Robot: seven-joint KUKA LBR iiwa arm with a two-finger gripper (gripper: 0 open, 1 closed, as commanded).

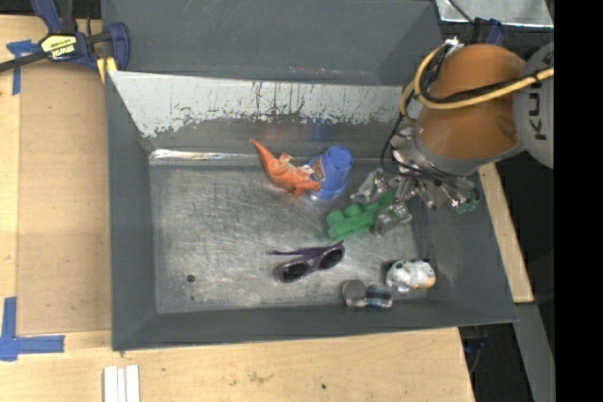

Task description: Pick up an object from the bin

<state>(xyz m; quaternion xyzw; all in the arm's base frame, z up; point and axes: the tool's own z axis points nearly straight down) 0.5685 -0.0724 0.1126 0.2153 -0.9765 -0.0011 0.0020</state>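
Observation:
My gripper (391, 200) is low in the right part of the bin, under the arm's orange cover. Its metal tip is right at the upper right end of a green plastic toy (350, 221) lying on the bin floor. Whether it grips the toy is hidden. Just left of the gripper a blue cup (334, 170) lies on its side, with an orange toy dinosaur (285, 170) against it.
A pair of dark purple sunglasses (309, 263) lies near the front of the floor. A small white and silver thing (412, 275) and a small grey and blue thing (366, 296) sit by the front right corner. The bin's right wall is close behind the gripper.

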